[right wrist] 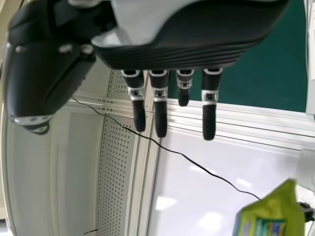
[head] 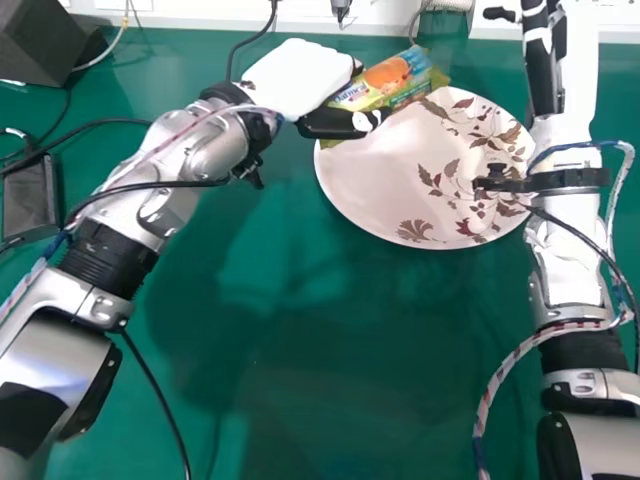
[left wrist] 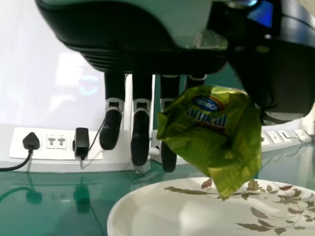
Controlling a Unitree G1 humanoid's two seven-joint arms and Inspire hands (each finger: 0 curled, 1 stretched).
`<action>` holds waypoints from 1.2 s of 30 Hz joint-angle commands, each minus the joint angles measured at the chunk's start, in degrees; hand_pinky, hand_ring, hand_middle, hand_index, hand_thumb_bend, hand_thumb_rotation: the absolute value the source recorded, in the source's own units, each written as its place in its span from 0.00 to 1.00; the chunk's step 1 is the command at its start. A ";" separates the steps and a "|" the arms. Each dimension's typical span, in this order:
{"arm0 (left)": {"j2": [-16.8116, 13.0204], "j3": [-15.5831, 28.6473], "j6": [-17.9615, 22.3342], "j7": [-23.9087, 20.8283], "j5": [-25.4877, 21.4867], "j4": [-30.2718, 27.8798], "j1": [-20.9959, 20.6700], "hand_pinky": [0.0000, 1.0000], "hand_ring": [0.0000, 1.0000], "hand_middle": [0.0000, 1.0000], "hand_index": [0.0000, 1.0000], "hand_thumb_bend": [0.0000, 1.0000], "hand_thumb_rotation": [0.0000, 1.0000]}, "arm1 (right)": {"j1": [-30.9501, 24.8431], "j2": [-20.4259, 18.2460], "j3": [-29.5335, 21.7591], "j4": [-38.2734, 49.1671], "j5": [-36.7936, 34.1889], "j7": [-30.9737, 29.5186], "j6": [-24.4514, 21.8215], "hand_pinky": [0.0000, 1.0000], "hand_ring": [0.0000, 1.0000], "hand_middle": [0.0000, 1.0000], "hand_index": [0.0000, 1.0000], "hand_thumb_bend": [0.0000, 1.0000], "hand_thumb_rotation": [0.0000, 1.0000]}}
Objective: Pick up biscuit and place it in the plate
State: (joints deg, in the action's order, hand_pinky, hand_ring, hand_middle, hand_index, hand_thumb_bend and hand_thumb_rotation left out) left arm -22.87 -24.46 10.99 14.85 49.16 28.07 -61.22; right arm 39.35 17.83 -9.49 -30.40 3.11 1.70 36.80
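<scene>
My left hand is over the far left rim of the patterned plate. It pinches the yellow-green biscuit packet, which overlaps the plate's far edge. In the left wrist view the crumpled packet hangs above the plate, between the thumb and fingers of my left hand. On the plate's right side, my right hand is raised, its arm crossing the right rim. Straight fingers show on my right hand in the right wrist view, holding nothing; the packet is farther off there.
A green table lies beneath both arms. Toward the left stand a dark box and a small black device with cables. Wall sockets line the table's far side, with a black adapter plugged in.
</scene>
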 commanded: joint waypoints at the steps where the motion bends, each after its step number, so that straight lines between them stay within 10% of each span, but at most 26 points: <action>1: 0.36 -0.90 -0.12 -1.27 0.50 0.86 -1.94 0.20 0.26 0.43 0.51 0.52 0.00 | 0.64 -0.14 0.12 -0.57 -0.43 -0.17 0.88 0.59 0.76 0.77 0.81 0.89 0.16; 36: 6.88 -10.19 5.50 -10.97 3.75 31.82 -16.41 0.21 0.26 0.43 0.51 0.52 0.00 | 0.97 0.07 0.54 -1.05 -0.68 -1.14 -0.45 0.60 0.76 0.79 0.82 0.86 0.18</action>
State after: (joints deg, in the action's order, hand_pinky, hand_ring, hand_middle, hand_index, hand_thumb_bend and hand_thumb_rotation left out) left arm -16.41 -33.92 16.44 4.88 52.84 59.05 -75.71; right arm 39.73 17.67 -8.91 -30.88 3.00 0.81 36.61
